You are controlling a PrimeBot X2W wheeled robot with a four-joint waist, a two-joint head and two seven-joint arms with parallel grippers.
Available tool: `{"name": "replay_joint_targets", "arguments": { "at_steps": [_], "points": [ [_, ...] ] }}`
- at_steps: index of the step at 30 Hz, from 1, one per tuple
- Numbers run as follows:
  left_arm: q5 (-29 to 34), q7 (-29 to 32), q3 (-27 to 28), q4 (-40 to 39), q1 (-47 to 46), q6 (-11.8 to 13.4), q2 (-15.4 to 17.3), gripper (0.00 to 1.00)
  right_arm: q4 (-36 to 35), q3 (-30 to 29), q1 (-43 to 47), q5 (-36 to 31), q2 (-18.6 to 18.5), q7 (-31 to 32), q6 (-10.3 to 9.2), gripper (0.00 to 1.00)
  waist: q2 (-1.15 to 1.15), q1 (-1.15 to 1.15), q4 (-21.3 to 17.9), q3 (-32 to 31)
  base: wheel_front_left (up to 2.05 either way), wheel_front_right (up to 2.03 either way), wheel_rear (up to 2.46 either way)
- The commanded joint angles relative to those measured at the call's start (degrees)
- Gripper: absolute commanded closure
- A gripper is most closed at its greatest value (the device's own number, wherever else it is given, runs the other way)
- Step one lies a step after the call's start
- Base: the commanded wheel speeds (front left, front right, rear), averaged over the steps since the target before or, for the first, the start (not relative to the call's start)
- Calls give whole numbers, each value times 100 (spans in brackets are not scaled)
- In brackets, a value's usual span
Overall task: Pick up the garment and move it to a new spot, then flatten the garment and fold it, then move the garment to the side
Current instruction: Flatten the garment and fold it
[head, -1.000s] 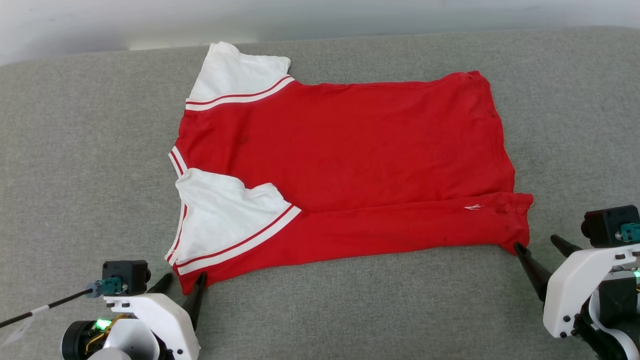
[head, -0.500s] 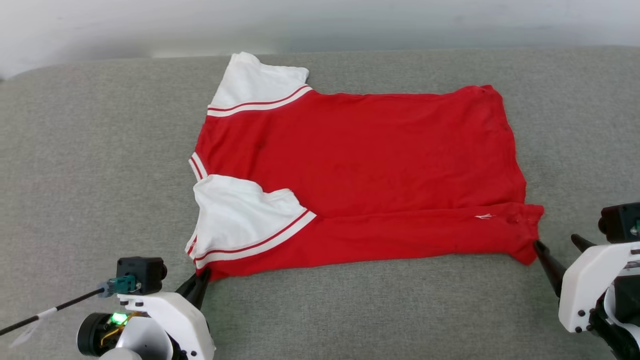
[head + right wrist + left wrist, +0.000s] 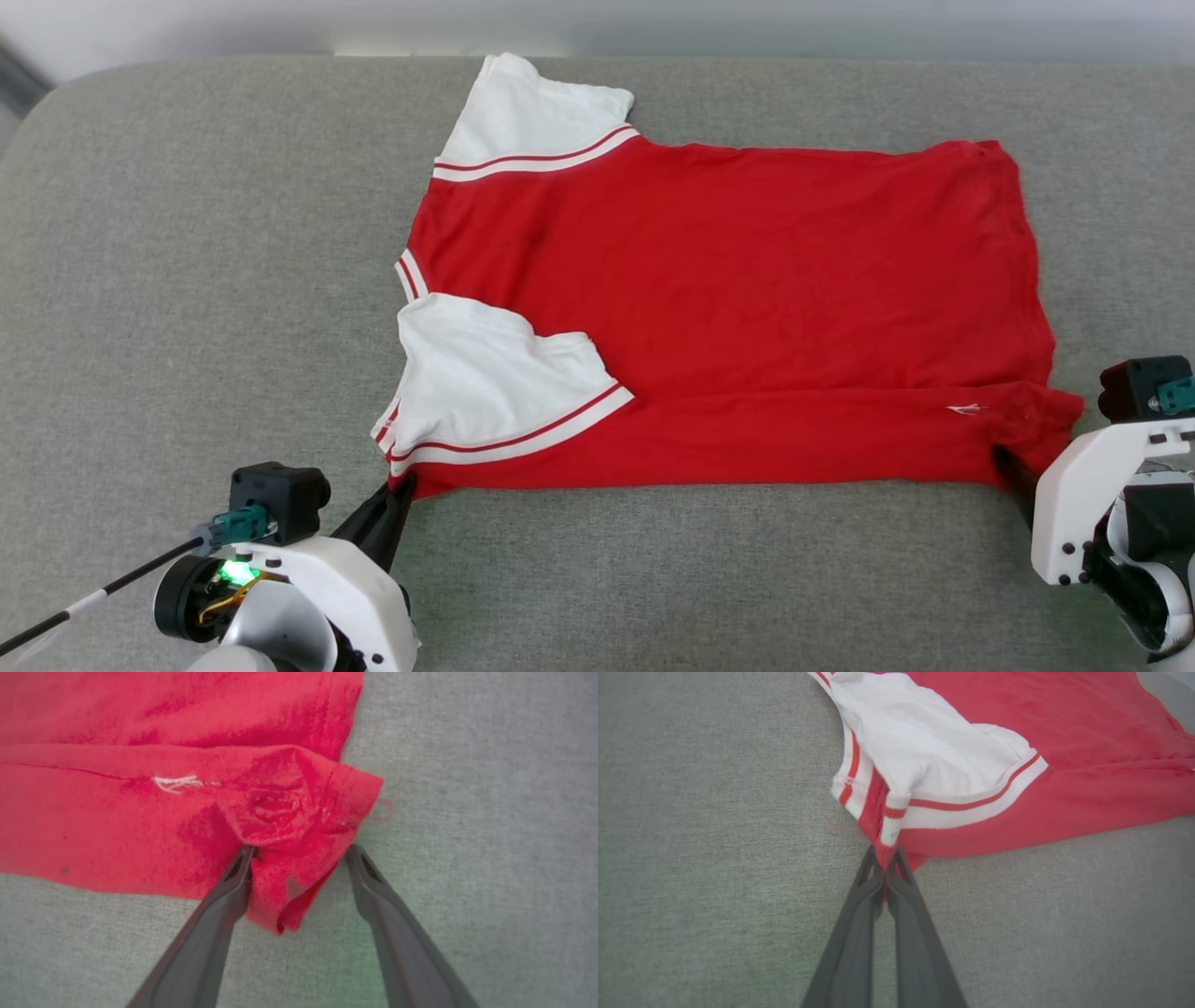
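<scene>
The grey padded surface (image 3: 187,280) carries the red T-shirt (image 3: 747,280), spread sideways with its collar toward the robot's left and its near long edge folded over. An uneven pull is judged the main risk. The shoulder corner (image 3: 878,840) is pinched between the pressed-together fingers of the left gripper (image 3: 885,856), while the hem corner (image 3: 289,812) is merely straddled by the spread right gripper (image 3: 299,851), so the fold may be skewed. Open surface is seen left, right and in front. The far sleeve (image 3: 532,112) lies close to the back edge.
</scene>
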Motion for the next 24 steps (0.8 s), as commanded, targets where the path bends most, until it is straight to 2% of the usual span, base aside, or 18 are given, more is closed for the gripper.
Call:
{"name": "replay_joint_targets", "arguments": {
  "at_steps": [1,6,7,8,9,16,24],
  "points": [
    [30,-24,-16,3,-86,-3,-24,100,173,97,26,-24,-9,31,-2,0,0,0,69,65,0,0,0],
    [17,-34,-71,114,-104,-108,-38,100,472,466,73,103,-28,124,7,0,0,0,128,102,0,0,0],
    [10,-23,-88,136,-115,-138,-34,100,516,499,75,110,-56,120,7,51,0,0,129,96,0,0,0],
    [1,-15,-103,166,-120,-167,-31,100,557,511,76,108,-95,98,7,66,0,0,126,82,0,0,0],
    [-11,-10,-118,200,-123,-198,-25,100,588,525,68,105,-145,75,7,100,0,0,118,58,0,0,0],
    [-59,35,-185,480,83,-298,117,100,560,464,82,209,-373,-35,-4,100,0,0,-49,-359,0,0,0],
    [-111,77,-269,407,629,-275,409,100,-165,474,603,441,-851,325,-6,100,0,0,-265,-808,0,0,0]
  ]
}}
